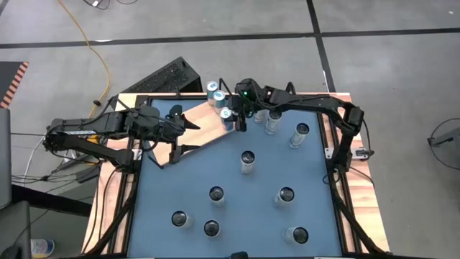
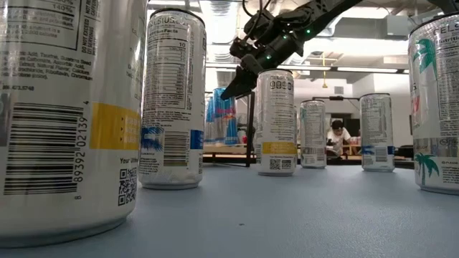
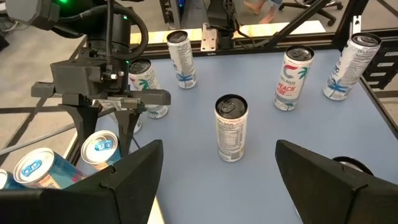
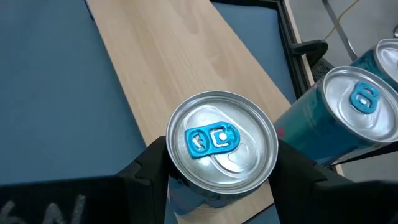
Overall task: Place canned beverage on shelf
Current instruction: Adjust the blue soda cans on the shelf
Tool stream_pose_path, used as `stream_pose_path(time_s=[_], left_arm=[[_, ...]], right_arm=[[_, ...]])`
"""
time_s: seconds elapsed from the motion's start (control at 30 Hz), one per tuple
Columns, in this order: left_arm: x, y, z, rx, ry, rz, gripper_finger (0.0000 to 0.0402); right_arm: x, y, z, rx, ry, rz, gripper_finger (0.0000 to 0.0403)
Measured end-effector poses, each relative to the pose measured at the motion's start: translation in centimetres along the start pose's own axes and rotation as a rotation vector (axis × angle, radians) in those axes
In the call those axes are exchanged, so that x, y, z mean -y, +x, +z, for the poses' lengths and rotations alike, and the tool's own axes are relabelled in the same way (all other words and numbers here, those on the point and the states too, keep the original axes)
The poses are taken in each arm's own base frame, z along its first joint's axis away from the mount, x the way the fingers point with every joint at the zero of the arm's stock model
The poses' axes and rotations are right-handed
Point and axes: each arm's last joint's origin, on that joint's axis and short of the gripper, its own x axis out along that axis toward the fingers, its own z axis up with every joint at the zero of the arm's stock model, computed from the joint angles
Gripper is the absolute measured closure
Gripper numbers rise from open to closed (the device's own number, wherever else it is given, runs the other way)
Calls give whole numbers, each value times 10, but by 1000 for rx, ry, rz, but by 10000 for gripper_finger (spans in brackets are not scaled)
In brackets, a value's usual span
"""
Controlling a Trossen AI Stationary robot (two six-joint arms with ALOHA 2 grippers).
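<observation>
Directly beneath the right wrist camera we see a blue-tabbed can [image 4: 222,148], the right gripper [image 4: 222,163] clamped on it with a dark finger pressed to each side. From overhead, that gripper [image 1: 231,119] holds the can [image 1: 226,115] over the far end of the shelf [image 1: 198,129], the pale-wood board lying at about eleven o'clock on the blue tabletop [image 1: 237,223]. Two more blue cans [image 1: 215,92] stand just beyond, toward twelve o'clock. Across the board, the left gripper [image 1: 188,137] waits at ten o'clock, its fingers [image 3: 323,180] spread wide apart and holding nothing. Silver cans [image 1: 248,160] dot the tabletop from the centre out to six o'clock.
</observation>
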Motion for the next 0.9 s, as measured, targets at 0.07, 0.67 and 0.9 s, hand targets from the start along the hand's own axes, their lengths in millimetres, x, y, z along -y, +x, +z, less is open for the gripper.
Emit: stream_pose_path(time_s=[0.07, 0.67, 0.9], left_arm=[[0, 0, 0, 0, 0, 0, 105], [0, 0, 0, 0, -2, 0, 105], [0, 0, 0, 0, -3, 0, 105]], right_arm=[[0, 0, 0, 6, -2, -3, 202], [0, 0, -1, -8, -4, 0, 148], [1, 0, -1, -19, -8, -31, 148]])
